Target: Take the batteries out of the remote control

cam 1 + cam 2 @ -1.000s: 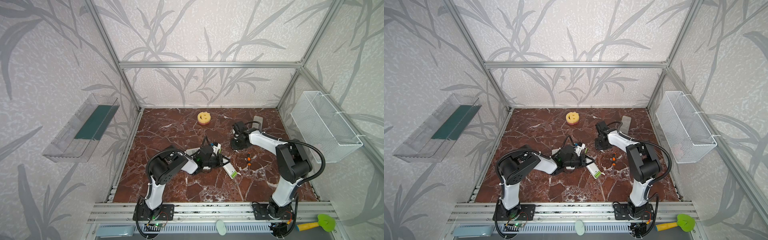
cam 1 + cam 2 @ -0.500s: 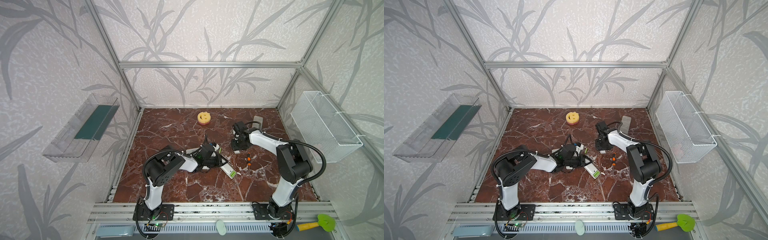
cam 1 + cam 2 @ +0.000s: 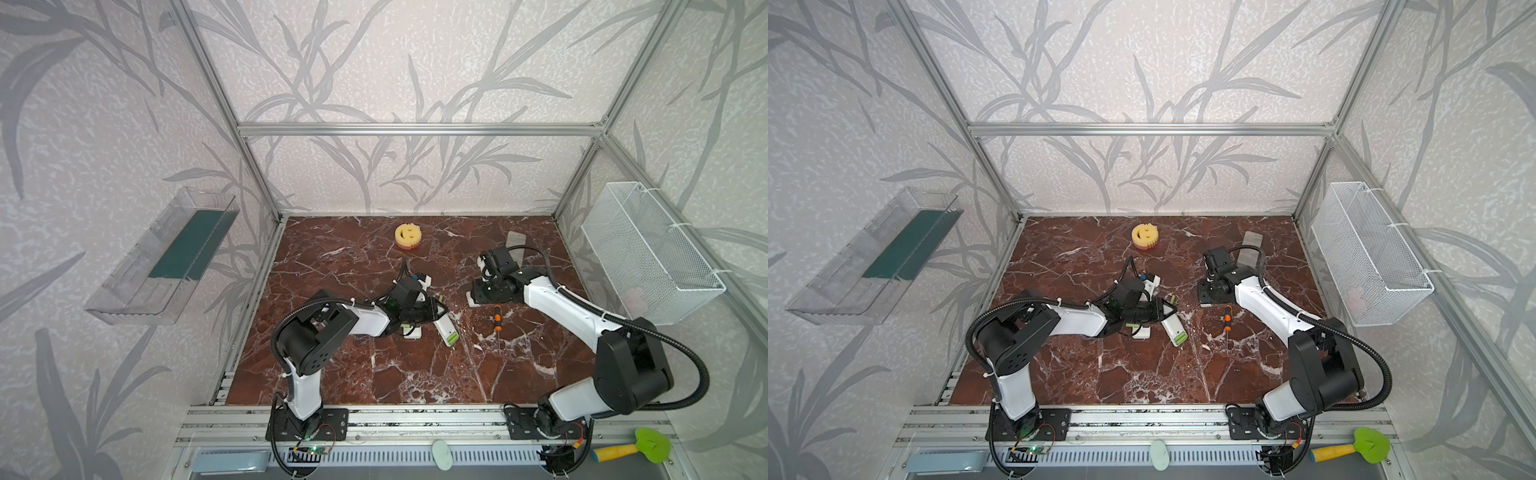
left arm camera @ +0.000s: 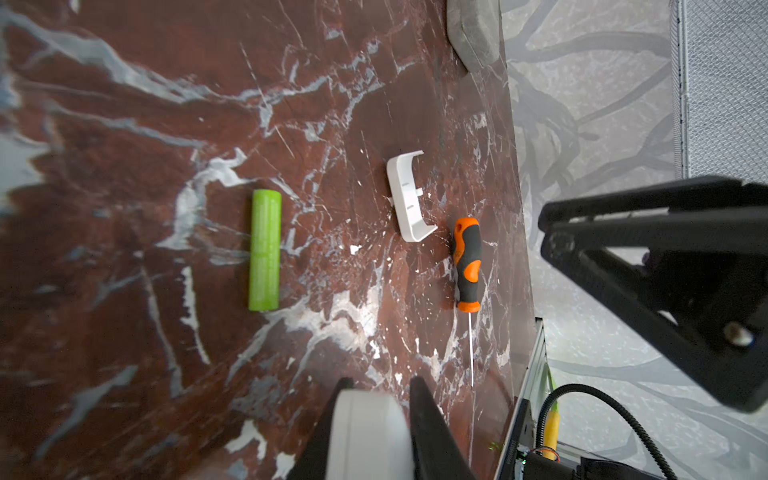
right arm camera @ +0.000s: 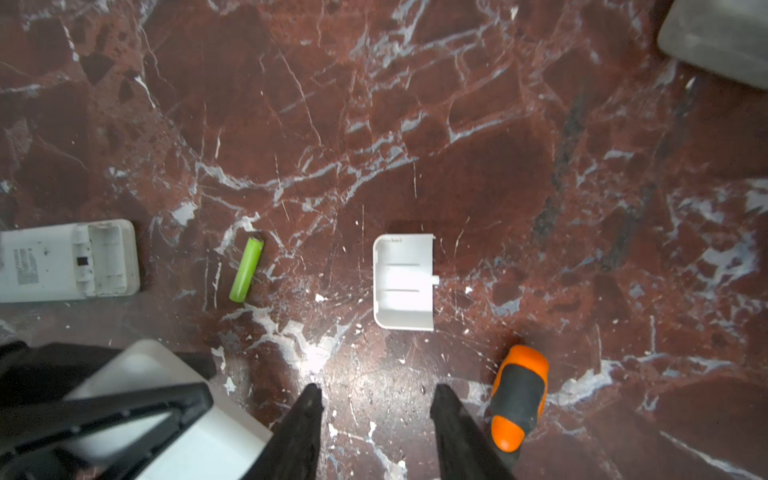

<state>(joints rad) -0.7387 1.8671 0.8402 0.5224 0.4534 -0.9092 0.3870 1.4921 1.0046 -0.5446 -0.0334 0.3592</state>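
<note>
Your right gripper (image 5: pixel 376 415) has just opened and hangs empty over the small white plastic cover (image 5: pixel 403 282). One lime-green cylindrical battery (image 5: pixel 247 269) lies loose just beside that cover, so it is out. Your left gripper (image 3: pixel 428 311) holds something white.

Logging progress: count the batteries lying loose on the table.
1. The battery lies on the table between a remote and the cover. More may be hidden from view.
</note>
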